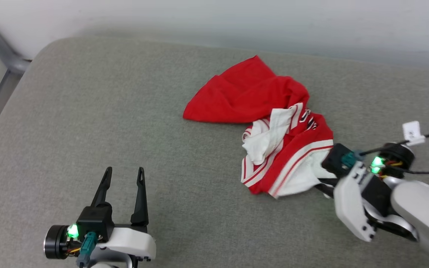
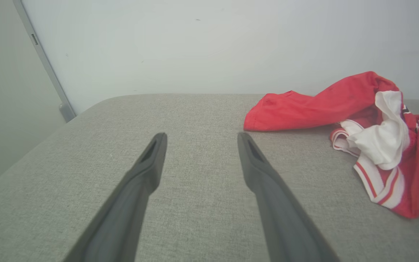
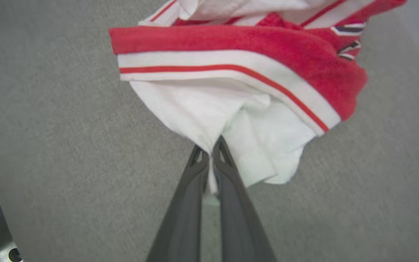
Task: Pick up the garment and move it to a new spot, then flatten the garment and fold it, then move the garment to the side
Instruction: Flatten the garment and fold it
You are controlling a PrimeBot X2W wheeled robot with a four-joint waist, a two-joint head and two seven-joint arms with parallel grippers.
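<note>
Two end effectors are at work over a grey fabric-covered worktop (image 1: pixel 88 111) with a rounded far-left corner. The right end effector (image 3: pixel 209 154) is clenched on the garment (image 1: pixel 244 93), a crumpled red jersey-style T-shirt with white short sleeves. In the right wrist view its two long dark fingers meet at the tips, with a thin fold of the white sleeve (image 3: pixel 202 112) pinched between them. Just beyond that fold runs a band of red-and-white stripe trim (image 3: pixel 231 62), and bits of black, white-outlined lettering (image 3: pixel 347 47) show on the red cloth at the upper right. In the head view the garment lies in a loose heap right of centre on the worktop. Its plain red body is spread toward the far side, while a bunched white sleeve and the striped trim lie nearer the robot, reaching to the right arm's wrist. The left end effector (image 1: pixel 124 170) is released, with fingers spread wide and nothing between them. It sits at the lower left, well apart from the garment, above bare fabric. A pale wall (image 2: pixel 195 43) rises behind the worktop, with a grey metal rail (image 2: pixel 46 62) slanting down it at the far left.
</note>
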